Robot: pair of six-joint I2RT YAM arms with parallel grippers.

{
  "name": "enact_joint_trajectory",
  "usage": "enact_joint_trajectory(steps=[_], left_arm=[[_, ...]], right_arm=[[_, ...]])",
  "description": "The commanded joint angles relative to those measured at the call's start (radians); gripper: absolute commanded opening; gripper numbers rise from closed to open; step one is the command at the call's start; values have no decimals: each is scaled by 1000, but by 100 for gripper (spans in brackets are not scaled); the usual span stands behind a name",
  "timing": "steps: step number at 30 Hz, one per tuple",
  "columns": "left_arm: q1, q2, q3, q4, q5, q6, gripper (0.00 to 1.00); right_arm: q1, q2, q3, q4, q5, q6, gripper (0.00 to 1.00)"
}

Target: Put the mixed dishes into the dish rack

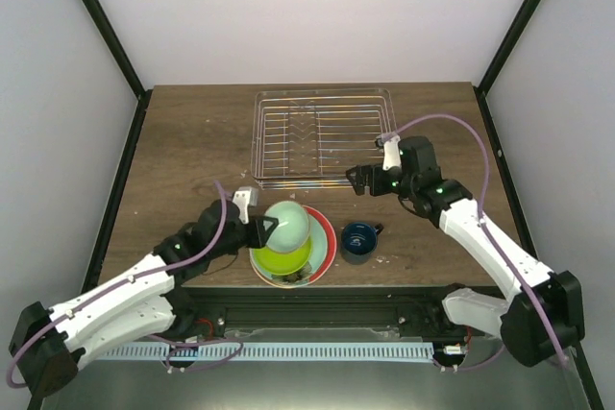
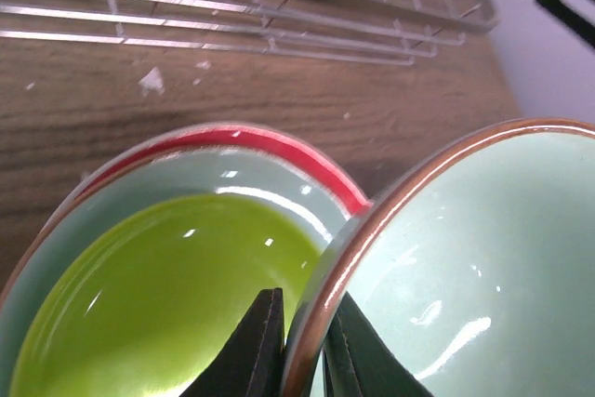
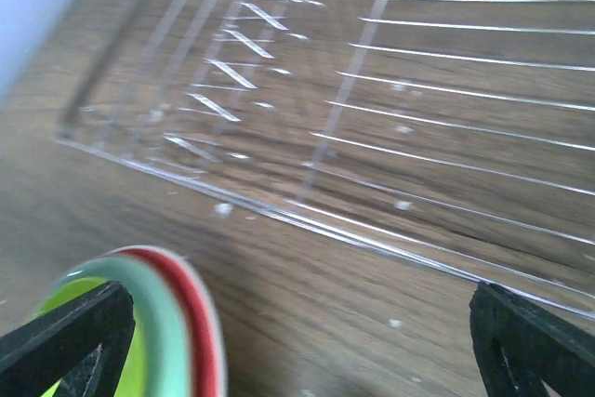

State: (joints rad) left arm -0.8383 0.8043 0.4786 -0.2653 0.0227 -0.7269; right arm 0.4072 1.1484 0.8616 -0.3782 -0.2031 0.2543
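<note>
My left gripper [image 1: 267,229] is shut on the rim of the pale mint-green bowl [image 1: 287,224], held tilted just above the plate stack. In the left wrist view the black fingers [image 2: 263,346] pinch the brown-edged rim of the bowl [image 2: 465,267]. Under it lie the lime-green plate [image 2: 158,295] and the red plate [image 2: 279,143], also seen from above [image 1: 323,237]. The peach-tan plate does not show. The dark-blue mug [image 1: 359,240] stands right of the stack. My right gripper [image 1: 360,180] is open and empty by the near edge of the dish rack [image 1: 322,136].
The rack's wires fill the right wrist view [image 3: 418,72], with the stacked plates' rims [image 3: 177,323] at lower left. The rack's near edge runs across the top of the left wrist view [image 2: 279,34]. Black frame posts stand at the table's corners.
</note>
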Motion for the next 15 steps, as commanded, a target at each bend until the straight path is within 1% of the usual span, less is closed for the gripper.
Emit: enact_joint_trajectory(steps=[1,3,6,9,13,15], left_arm=[[75,57,49,248,194,33,0],[128,125,89,324,298,44,0],[235,246,130,485,471,10,0],[323,346,177,598,595,-25,0],[411,439,194,846,746,-142,0],[431,474,192,1001,810,-221,0]], right_arm=[[-2,-76,-45,146,-281,-27,100],[-7,-109,-78,199,-358,-27,100],[-25,-148,-125,270,-437,-16,100],[-65,-169,-174,347,-539,-3,100],[-134,-191,-257,482,-665,36,100],[-158,-194,-312,592,-736,73,100]])
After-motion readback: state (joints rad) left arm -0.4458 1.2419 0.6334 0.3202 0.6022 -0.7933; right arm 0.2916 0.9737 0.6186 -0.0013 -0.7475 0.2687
